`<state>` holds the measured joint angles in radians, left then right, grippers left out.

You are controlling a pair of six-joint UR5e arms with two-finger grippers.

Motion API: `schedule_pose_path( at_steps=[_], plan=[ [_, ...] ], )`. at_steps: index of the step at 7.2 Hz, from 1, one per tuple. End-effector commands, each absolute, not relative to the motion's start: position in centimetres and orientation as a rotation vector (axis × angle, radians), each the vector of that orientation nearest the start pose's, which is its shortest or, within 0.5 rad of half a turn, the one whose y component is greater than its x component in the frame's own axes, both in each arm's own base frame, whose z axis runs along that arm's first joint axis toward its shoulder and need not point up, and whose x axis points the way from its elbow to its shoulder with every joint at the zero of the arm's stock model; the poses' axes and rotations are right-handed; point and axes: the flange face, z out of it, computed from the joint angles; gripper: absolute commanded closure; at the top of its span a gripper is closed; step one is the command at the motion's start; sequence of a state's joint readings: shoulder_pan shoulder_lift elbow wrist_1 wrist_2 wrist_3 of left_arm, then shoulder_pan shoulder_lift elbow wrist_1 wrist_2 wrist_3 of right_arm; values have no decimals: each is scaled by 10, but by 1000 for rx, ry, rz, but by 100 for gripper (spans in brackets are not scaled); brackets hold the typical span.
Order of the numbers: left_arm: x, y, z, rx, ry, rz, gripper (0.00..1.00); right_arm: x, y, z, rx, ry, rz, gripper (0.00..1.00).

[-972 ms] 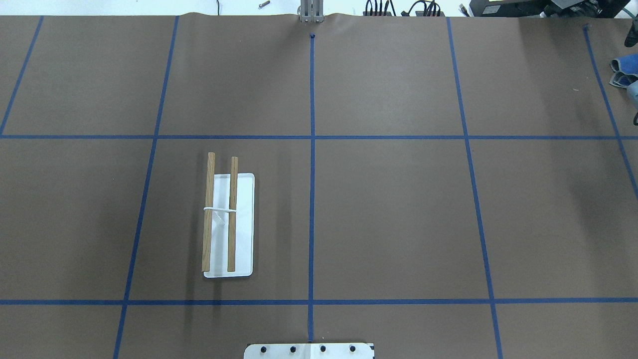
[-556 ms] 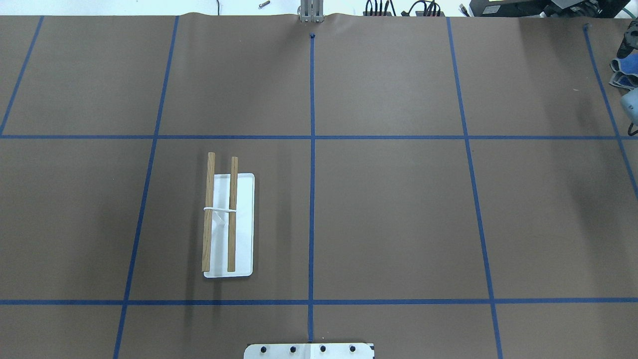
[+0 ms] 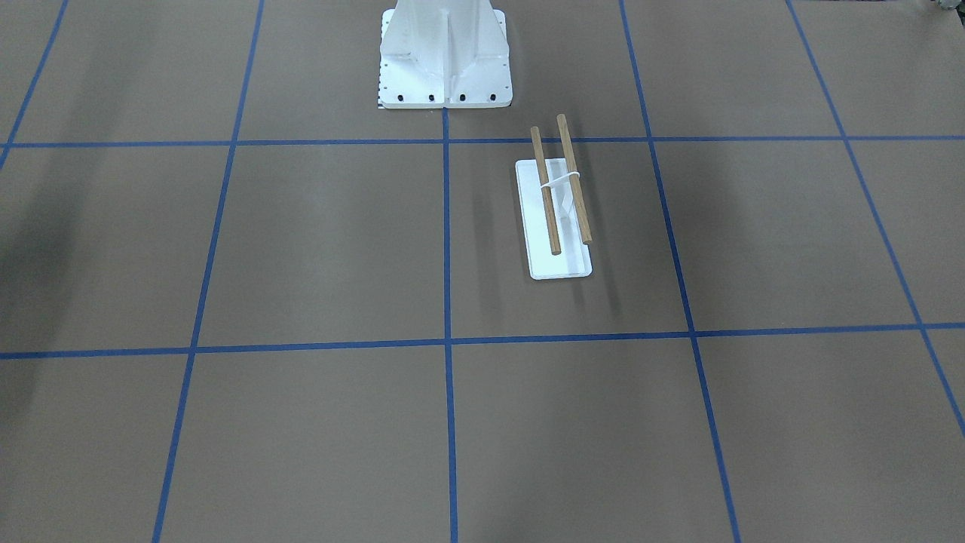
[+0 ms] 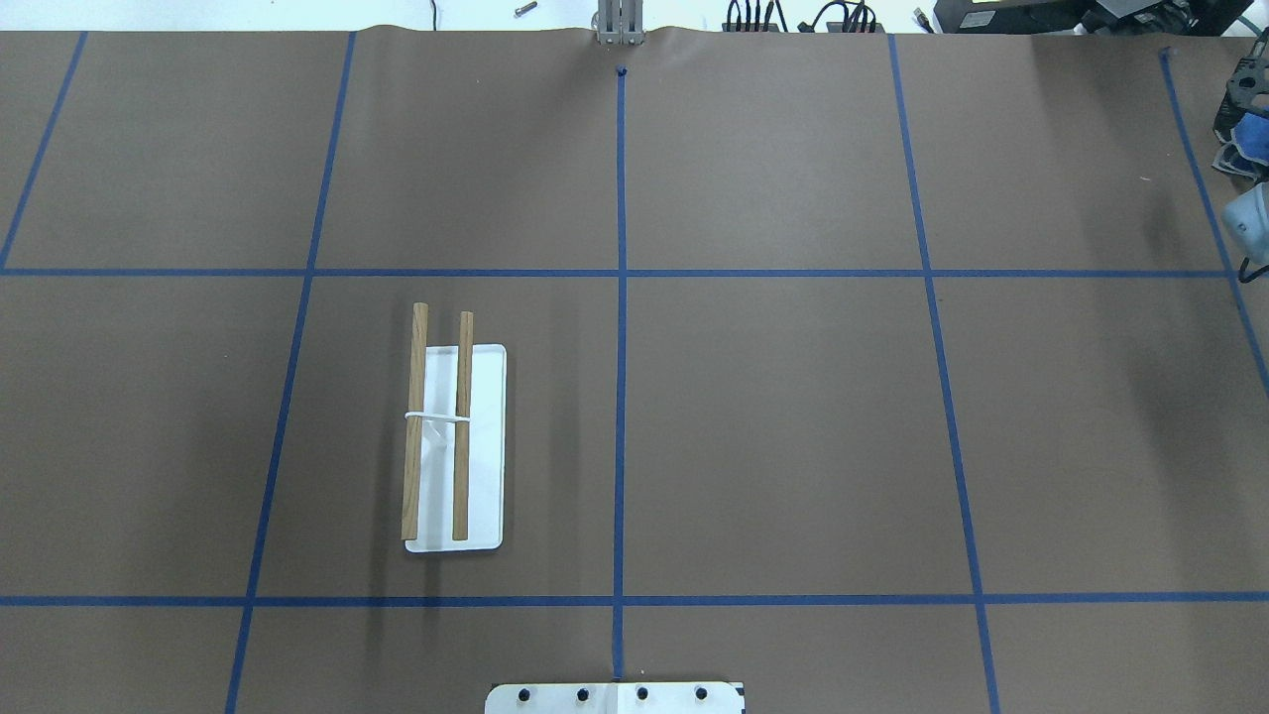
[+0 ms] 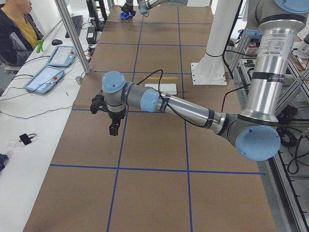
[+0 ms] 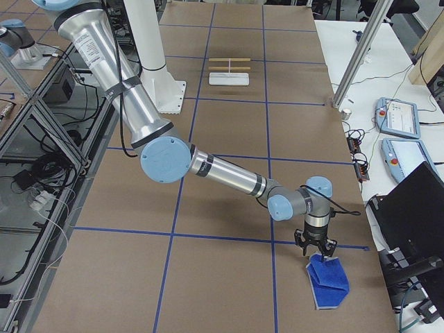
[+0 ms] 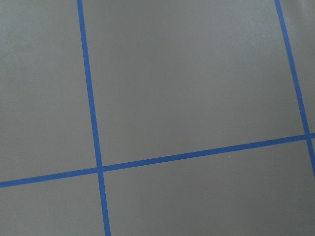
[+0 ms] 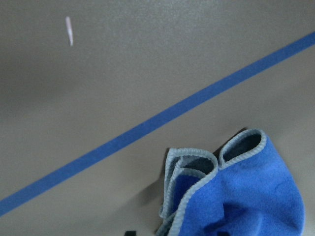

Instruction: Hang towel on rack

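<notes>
The towel (image 8: 246,196) is a rumpled royal-blue cloth with a pale grey edge, lying at the far right edge of the table (image 4: 1251,149), beyond a blue tape line (image 6: 327,277). My right gripper (image 6: 320,255) hangs at a tilt over the towel's near corner with its fingers apart, and shows dark at the overhead view's right edge (image 4: 1244,94). The rack (image 4: 436,426) has two wooden dowels over a white base plate (image 3: 562,268) and stands bare left of centre. My left gripper (image 5: 113,129) hovers over bare table far from both; I cannot tell whether it is open or shut.
The large white bolted pedestal (image 3: 445,53) stands at the robot's edge of the table, near the rack. Blue tape lines (image 4: 621,297) grid the brown table. An operator (image 5: 14,29) sits by control tablets (image 5: 46,77) on a side bench.
My right arm has come further into the overhead view at its right edge, and the dark gripper now shows just above the towel. The towel and rack have not moved.
</notes>
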<state>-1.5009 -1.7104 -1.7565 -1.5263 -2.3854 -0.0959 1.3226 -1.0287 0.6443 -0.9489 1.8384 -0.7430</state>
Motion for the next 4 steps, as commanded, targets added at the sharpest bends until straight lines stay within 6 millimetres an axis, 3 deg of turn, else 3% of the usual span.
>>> schedule_pose_path(
  at_steps=[1,4],
  plan=[
    [-23,-548,496,198,828,90,2,-70,-707,744,306,-209,-1013,100],
    [-23,-548,495,199,828,89,2,-69,-707,743,304,-213,-995,100]
  ],
)
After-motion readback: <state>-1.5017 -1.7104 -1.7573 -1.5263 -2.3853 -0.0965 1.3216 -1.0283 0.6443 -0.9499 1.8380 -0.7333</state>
